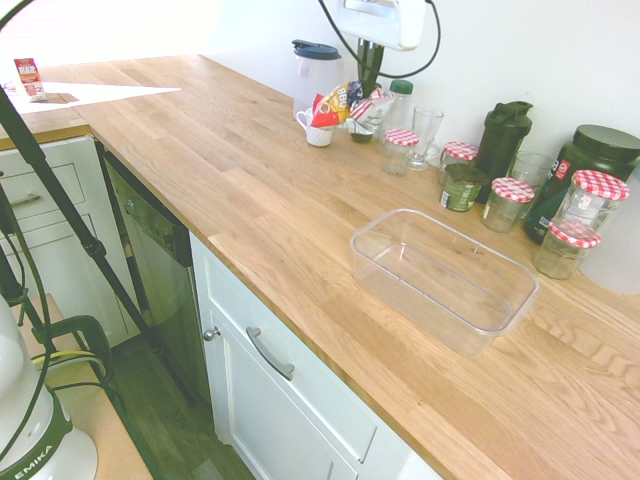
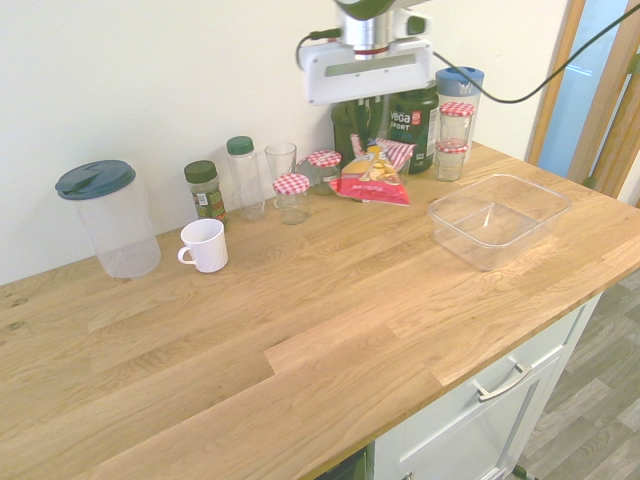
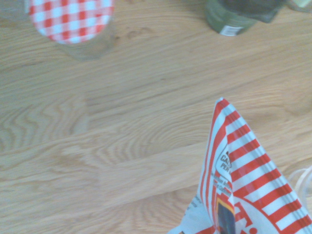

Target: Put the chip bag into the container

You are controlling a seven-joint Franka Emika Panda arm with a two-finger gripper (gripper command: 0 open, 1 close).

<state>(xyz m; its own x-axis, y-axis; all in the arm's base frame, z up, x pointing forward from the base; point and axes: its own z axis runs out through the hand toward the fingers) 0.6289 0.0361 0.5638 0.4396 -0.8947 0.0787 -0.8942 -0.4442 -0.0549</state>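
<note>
Chip bag (image 2: 371, 172) hanging from the gripper (image 2: 372, 118), lifted clear of the wooden tabletop (image 2: 300, 330), top edge pinched between the fingers, clamped shut on the foil. Red and white stripes of the same bag (image 3: 243, 185) rising from the lower edge of the wrist view, wood grain beneath. Bag (image 1: 345, 103) in the first exterior view up near the back wall, above the white mug (image 1: 318, 128). Container (image 2: 497, 220) empty, standing on the tabletop well apart from the bag, toward the front edge and nearer the door side; clear walls, rounded corners (image 1: 443, 278). Jars with red-checked lids (image 2: 292, 196) in a row along the wall, one just beside the bag. Clear pitcher with dark lid (image 2: 108, 216) at the far end, white mug (image 2: 205, 245) near it.
</note>
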